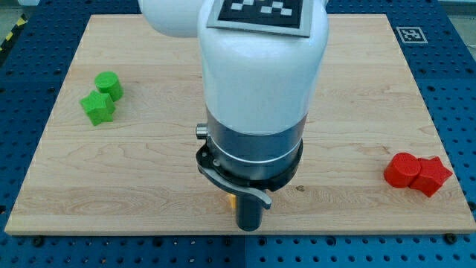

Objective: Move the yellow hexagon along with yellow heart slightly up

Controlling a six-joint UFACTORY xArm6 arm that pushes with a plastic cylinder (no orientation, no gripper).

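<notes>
My tip (249, 226) sits at the bottom centre of the wooden surface (349, 89), holding nothing, touching a mostly hidden yellow sliver (233, 199), with two green blocks (103, 97) upper left and two red blocks (417, 173) lower right.

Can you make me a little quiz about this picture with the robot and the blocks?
1. True or false: the two green blocks sit at the view's left.
2. Which colour are the two touching blocks at the view's right? A blue, B red, C green.
3. Can you see my tip?

Key:
1. True.
2. B, the red blocks.
3. Yes, it's at the bottom centre; a yellow sliver peeks out beside it.
</notes>
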